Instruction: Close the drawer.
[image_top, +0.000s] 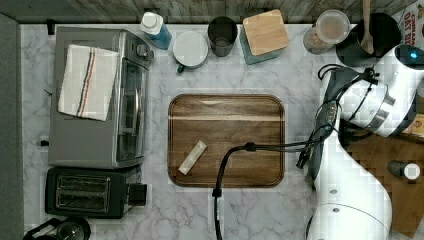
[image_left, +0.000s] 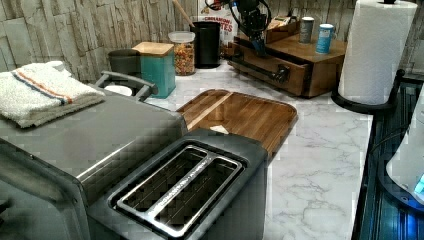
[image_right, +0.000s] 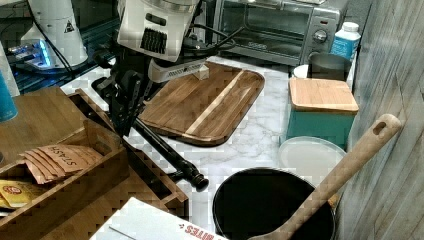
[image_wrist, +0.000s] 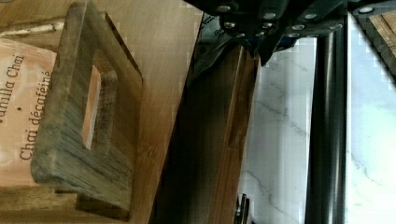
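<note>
I see the drawer (image_left: 267, 67) pulled partly out of its wooden cabinet (image_left: 320, 60) at the table's far end; my claw (image_left: 259, 46) sits at its front edge, grip state unclear

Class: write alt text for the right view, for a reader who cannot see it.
A black robot gripper reaches down at the front of a partly open brown wooden drawer with a long black bar handle. Behind lies a dark wooden serving tray on the white marble counter.
</note>
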